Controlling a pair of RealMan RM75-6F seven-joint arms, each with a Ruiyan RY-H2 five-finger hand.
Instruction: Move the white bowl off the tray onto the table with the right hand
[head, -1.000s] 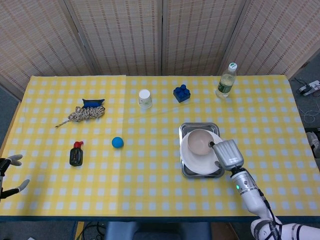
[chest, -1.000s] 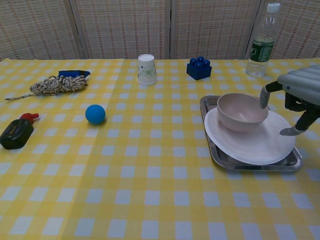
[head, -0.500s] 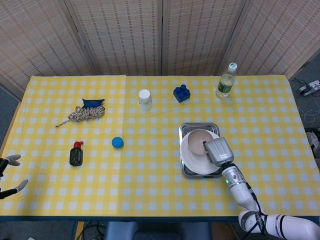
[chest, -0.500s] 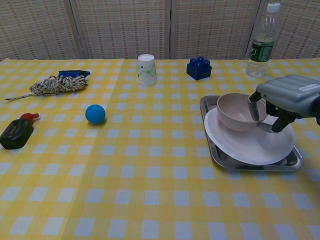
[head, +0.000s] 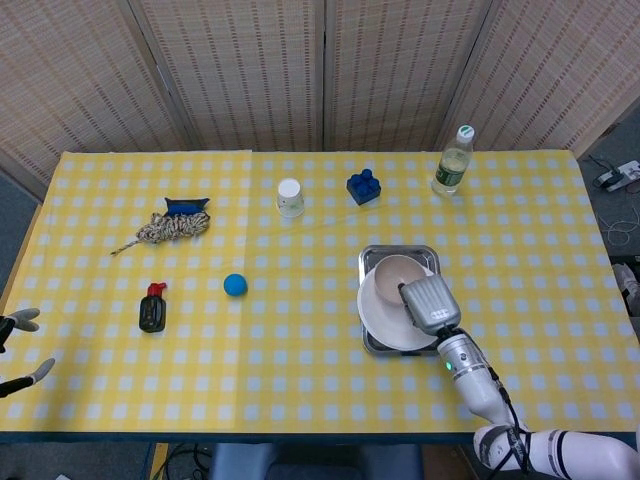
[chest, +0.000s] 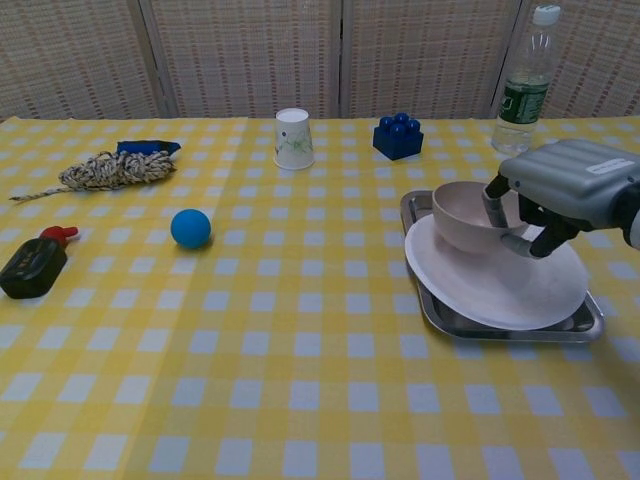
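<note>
Right hand (chest: 560, 195) now gripping white bowl (chest: 465, 215)

Paper cup (head: 290, 197), blue block (head: 364, 186), water bottle (head: 453, 161) along far side; blue ball (head: 235, 285) mid-table

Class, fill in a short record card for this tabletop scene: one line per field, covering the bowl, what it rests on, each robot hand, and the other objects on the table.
bowl: white bowl on the plate, right hand's fingers over its rim
support: white plate on metal tray
right hand: right hand grips the bowl's right edge
left hand: left hand at the table's left edge, holding nothing
others: blue ball, paper cup, blue block, bottle, rope bundle, black bottle
</note>
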